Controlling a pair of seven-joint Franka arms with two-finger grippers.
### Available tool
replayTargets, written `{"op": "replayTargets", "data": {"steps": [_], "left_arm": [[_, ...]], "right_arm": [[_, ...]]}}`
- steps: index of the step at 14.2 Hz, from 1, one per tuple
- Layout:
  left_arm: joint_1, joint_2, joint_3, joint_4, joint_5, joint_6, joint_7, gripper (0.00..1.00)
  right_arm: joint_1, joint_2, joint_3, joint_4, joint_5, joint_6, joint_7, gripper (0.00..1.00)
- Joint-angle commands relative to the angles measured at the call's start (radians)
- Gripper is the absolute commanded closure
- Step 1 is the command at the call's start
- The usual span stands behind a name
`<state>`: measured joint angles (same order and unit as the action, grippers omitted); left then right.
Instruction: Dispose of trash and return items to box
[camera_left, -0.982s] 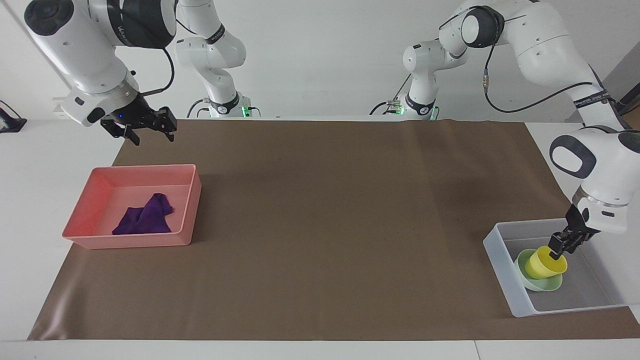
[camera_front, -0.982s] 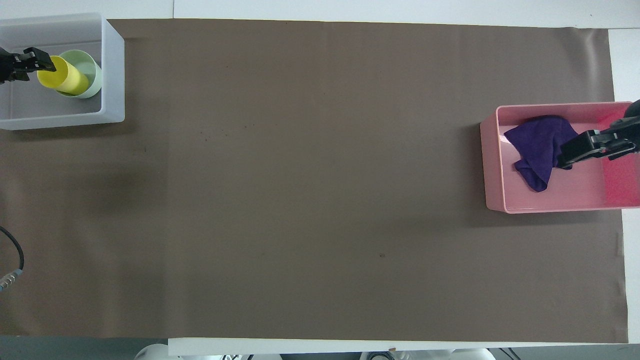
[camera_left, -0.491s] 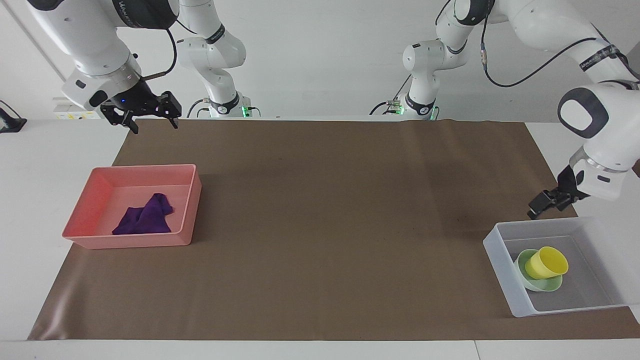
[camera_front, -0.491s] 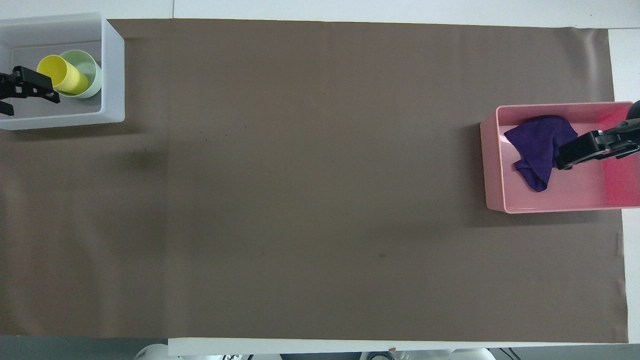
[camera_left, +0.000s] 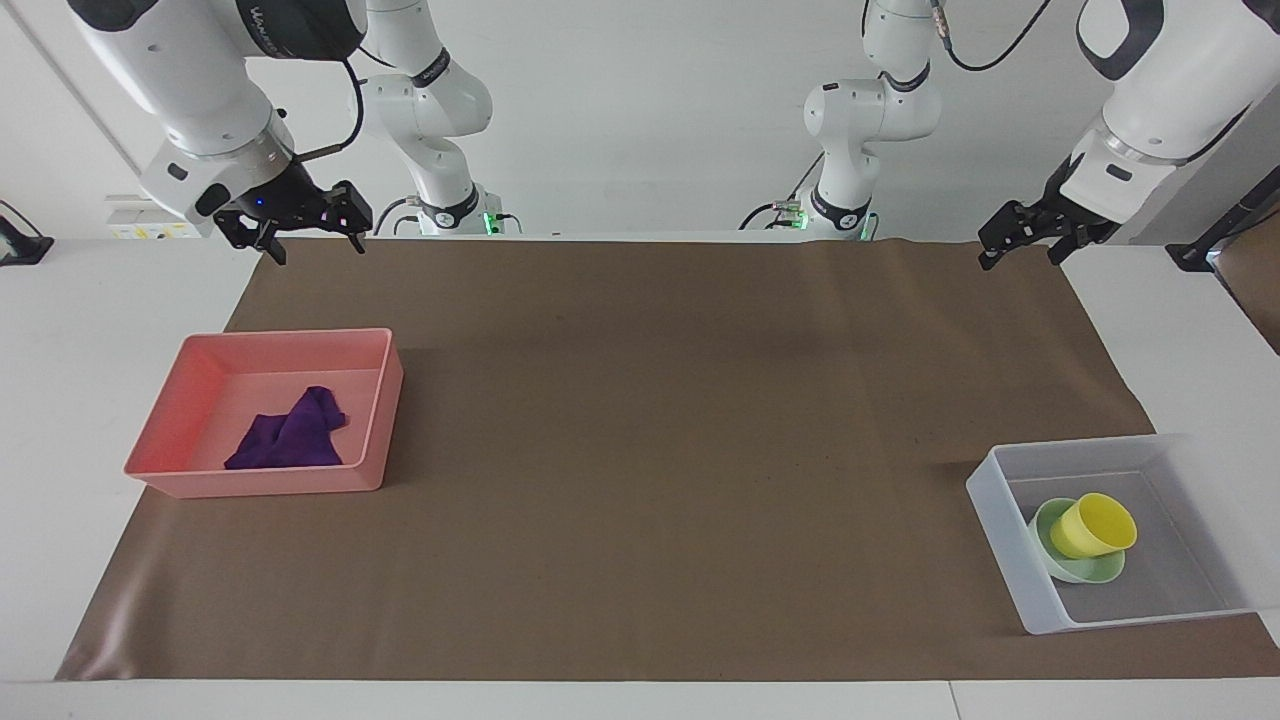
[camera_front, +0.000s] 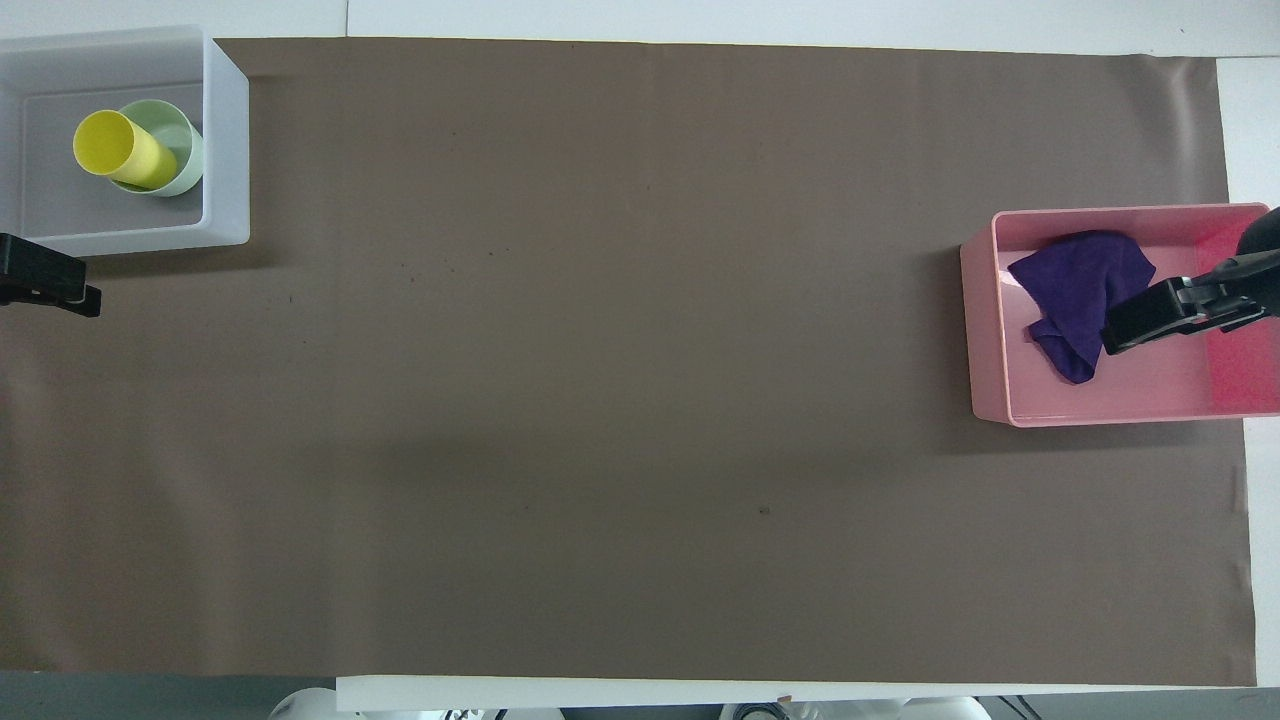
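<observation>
The trash, a small soft wad of deep purple cloth (camera_left: 288, 438), lies crumpled in the pink rectangular plastic tray (camera_left: 375, 420) at the right arm's end of the table, which I take as its disposal place. The small yellow plastic cup (camera_left: 1093, 526) leans tilted inside the pale mint-green round bowl (camera_left: 1084, 569), and both sit in the translucent whitish rectangular plastic bin (camera_left: 1000, 530) at the left arm's end, nested so they fill one corner only. By my reading, everything is where it belongs. My left gripper (camera_left: 1030, 232) hangs empty with fingers spread, high over the brown mat (camera_left: 660, 420) beside the whitish bin. My right gripper (camera_left: 300, 226) is also spread and empty, high over the pink tray. The cloth looks limp and folded, one corner peaked upward.
</observation>
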<state>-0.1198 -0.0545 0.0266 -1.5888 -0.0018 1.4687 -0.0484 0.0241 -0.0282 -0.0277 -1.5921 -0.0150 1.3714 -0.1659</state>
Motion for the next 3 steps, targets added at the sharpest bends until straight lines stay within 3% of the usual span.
{"op": "replayTargets", "data": {"steps": [1, 3], "left_arm": [[-0.011, 0.027, 0.004, 0.023, 0.029, 0.102, 0.044, 0.00], [-0.006, 0.030, 0.010, 0.032, 0.037, 0.084, 0.047, 0.00]], "right_arm": [[-0.009, -0.029, 0.005, -0.029, 0.004, 0.000, 0.000, 0.01], [-0.009, -0.030, 0.003, -0.029, 0.004, 0.000, 0.000, 0.01]]}}
